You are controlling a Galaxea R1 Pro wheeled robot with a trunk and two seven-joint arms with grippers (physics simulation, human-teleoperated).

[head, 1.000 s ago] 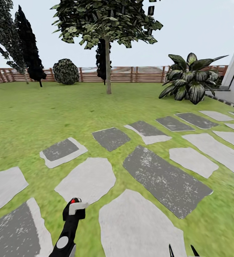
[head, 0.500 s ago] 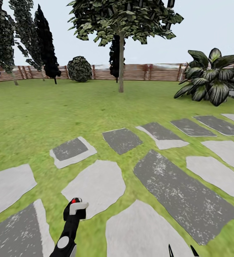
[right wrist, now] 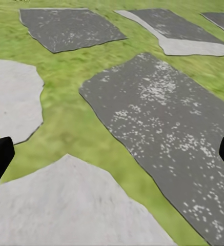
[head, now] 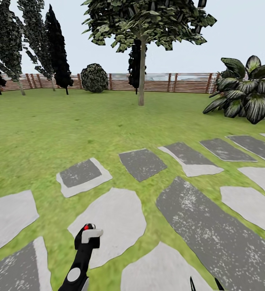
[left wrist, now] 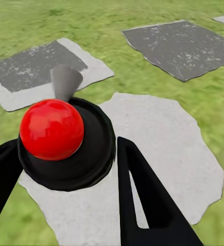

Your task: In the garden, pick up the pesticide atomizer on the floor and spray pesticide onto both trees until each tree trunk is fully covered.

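From the head view, I have the pesticide atomizer (head: pixel 85 239) carried low in my left gripper (head: pixel 85 242), with the nearest tree trunk (head: pixel 141 72) well ahead across the lawn (head: pixel 67 121).

In the left wrist view, the fingers (left wrist: pixel 142 200) clamp the atomizer's body under its red knob (left wrist: pixel 52 129).

In the right wrist view, the right gripper (right wrist: pixel 112 154) is spread wide over stepping stones (right wrist: pixel 158 118), empty.

I judge I'm in the approach step; next I must drive closer before spraying.

Left arm (head: pixel 76 275) glossy black, slim, with a round white disc near the wrist; left tool (left wrist: pixel 65 205) fingers (left wrist: pixel 142 200) matte black, tapered wedges (right tool (head: pixel 207 284): thin black tips).
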